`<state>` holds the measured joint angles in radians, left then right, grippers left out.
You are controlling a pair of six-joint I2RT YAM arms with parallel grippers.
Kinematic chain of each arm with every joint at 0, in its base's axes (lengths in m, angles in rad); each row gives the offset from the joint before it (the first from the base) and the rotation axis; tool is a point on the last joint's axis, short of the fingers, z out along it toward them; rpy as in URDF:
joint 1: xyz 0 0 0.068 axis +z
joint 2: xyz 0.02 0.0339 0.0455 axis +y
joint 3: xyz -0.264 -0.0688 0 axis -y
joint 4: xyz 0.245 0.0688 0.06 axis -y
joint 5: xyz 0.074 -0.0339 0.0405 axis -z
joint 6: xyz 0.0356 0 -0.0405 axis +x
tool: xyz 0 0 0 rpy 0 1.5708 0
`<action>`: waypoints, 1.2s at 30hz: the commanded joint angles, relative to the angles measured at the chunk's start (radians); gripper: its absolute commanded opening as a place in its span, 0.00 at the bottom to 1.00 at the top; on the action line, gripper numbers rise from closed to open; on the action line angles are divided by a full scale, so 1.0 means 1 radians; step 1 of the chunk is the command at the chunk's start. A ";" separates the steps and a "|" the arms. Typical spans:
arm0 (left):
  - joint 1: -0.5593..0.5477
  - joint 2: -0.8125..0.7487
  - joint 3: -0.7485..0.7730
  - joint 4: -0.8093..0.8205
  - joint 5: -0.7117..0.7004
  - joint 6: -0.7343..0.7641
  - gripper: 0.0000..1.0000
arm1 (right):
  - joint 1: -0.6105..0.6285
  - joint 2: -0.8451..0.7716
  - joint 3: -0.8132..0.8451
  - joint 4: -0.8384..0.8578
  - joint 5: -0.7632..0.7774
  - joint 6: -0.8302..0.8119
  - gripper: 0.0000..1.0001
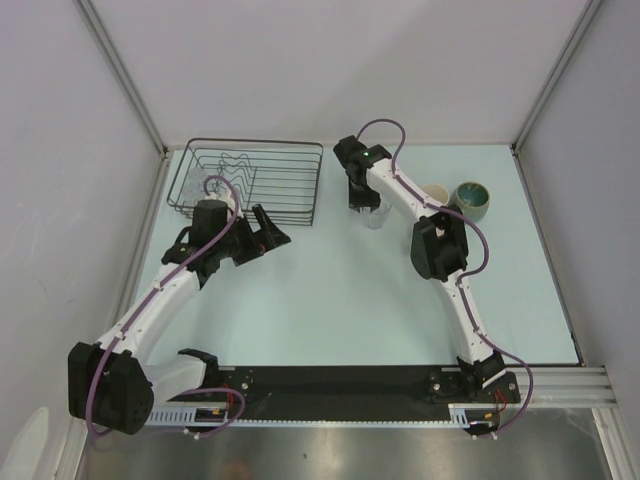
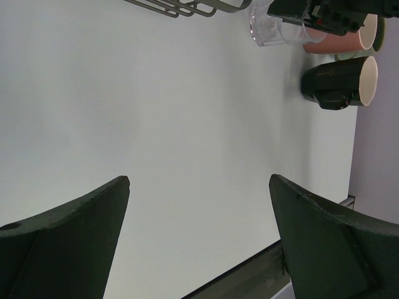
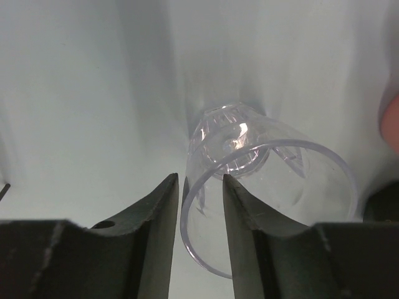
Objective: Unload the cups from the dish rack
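Observation:
The clear glass tumbler (image 1: 373,215) stands upright on the table, right of the black wire dish rack (image 1: 300,182). My right gripper (image 1: 360,197) straddles its near wall (image 3: 201,187). One finger (image 3: 159,212) is outside and the other is inside the tumbler (image 3: 274,162). The jaws stand a narrow gap apart, wider than the wall. The pink cup (image 1: 434,194) and the green-teal cup (image 1: 470,198) stand right of it. The black mug (image 2: 340,81) shows in the left wrist view beside the pink cup (image 2: 340,42) and tumbler (image 2: 271,32). My left gripper (image 1: 266,235) is open and empty in front of the rack.
The rack's corner (image 2: 181,6) shows at the top of the left wrist view. The right arm's elbow (image 1: 438,248) hangs over the table near the cups. The table's right edge (image 2: 352,156) lies well away from the mug. White walls enclose the table.

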<state>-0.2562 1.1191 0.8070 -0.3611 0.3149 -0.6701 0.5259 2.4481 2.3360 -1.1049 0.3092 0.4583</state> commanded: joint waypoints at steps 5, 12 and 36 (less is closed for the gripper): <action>-0.011 -0.005 0.008 0.027 -0.002 0.018 1.00 | 0.002 -0.136 0.062 0.004 0.067 -0.013 0.43; -0.009 0.002 0.041 0.007 -0.069 0.043 1.00 | 0.019 -0.316 0.016 0.107 0.038 -0.033 0.45; 0.195 0.602 0.805 -0.260 -0.795 0.142 1.00 | 0.215 -1.133 -0.909 0.577 -0.150 -0.125 0.84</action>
<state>-0.1211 1.6791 1.5211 -0.5797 -0.4194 -0.4995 0.7368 1.3808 1.4410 -0.5701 0.1612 0.3462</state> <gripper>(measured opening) 0.996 0.840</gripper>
